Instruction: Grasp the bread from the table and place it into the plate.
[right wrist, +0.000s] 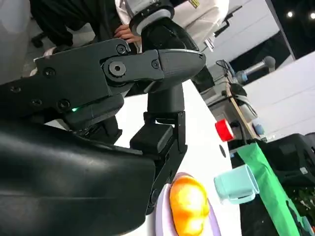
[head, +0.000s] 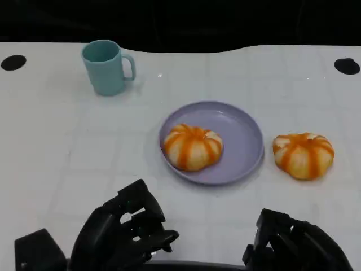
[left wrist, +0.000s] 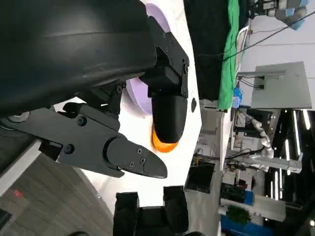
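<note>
Bright, even light; soft shadows

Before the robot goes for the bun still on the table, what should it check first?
1. Bread on table in plain sight, beside the plate: ok.
2. Plate has bare room next to the bread on plate: ok.
3. Right robot hand holds nothing: ok.
4. Left robot hand holds nothing, out of the way: ok.
5. Teal mug far from the path: ok.
</note>
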You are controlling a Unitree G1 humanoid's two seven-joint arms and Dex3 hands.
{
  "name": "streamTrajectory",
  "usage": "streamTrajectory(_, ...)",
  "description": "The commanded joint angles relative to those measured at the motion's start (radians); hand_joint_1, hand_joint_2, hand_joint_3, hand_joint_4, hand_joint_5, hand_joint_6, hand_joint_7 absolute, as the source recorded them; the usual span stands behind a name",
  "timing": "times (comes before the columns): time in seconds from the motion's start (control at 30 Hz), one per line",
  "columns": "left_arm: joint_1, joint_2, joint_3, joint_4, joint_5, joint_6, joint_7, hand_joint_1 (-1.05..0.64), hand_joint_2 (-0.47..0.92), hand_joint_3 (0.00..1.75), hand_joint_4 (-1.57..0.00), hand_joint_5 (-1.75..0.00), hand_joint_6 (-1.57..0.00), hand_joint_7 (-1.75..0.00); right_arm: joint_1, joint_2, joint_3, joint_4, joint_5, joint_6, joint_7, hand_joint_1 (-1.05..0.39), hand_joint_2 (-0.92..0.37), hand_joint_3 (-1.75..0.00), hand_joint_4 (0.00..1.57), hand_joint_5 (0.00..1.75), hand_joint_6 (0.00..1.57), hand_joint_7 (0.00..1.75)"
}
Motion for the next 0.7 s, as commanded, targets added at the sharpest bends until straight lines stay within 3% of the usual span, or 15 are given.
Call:
streamTrajectory(0.03, 0.005, -0.002, 0.025, 0.018, -0.016, 0.015, -0.034, -0.28, 0.91, 0.03, -0.68, -1.75, -0.48, -1.75, -0.004, -0.017, -0.020, 0.006, 0.009, -0.004, 0.004, -0.70, -0.92, -0.26, 0.87, 1.60, 0.76, 1.36)
streamTrajectory(0.7, -0.008, -0.026, 0.055, 0.039, -0.017, 0.033, -0.088, -0.24, 0.89, 0.02, -0.68, -1.75, -0.50, -1.75, -0.010, -0.014, -0.034, 0.023, 0.013, -0.006, 0.012, -0.70, -0.92, -0.24, 0.86, 1.60, 0.75, 1.35)
